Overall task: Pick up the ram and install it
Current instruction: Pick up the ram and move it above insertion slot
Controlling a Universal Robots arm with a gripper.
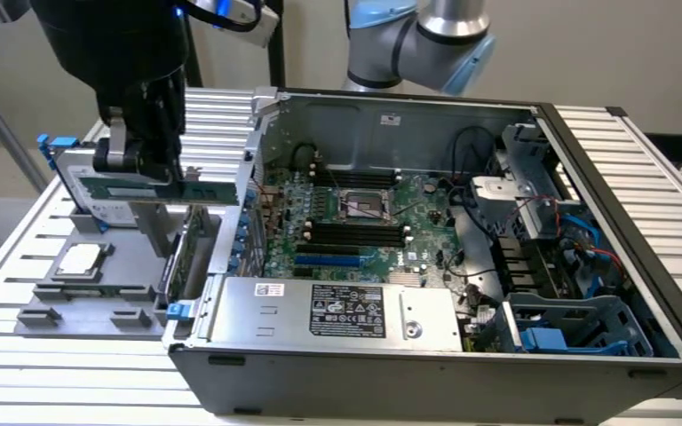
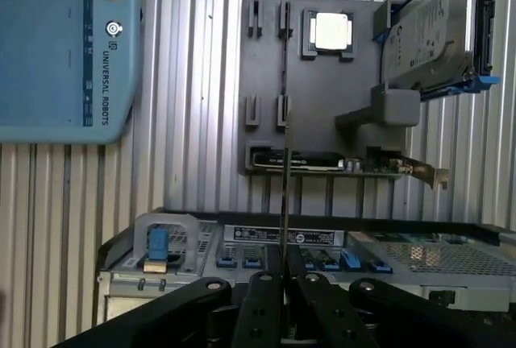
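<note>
The ram (image 1: 207, 193) is a thin green stick held level in the air. My gripper (image 1: 139, 174) is shut on it above the grey parts tray (image 1: 128, 266), at the exterior view's left of the open computer case (image 1: 436, 115). In the wrist view the ram (image 2: 285, 187) shows edge-on as a thin line running out from between my gripper's (image 2: 285, 274) black fingers. The black motherboard slots (image 1: 353, 235) lie inside the case, apart from the ram.
On the tray sit a square silver processor (image 1: 81, 259), a hard drive with blue brackets (image 2: 435, 30) and an upright green card with a metal bracket (image 2: 363, 164). A silver power supply (image 1: 341, 311) fills the case's near side. A blue teach pendant (image 2: 56, 50) lies on the slatted table.
</note>
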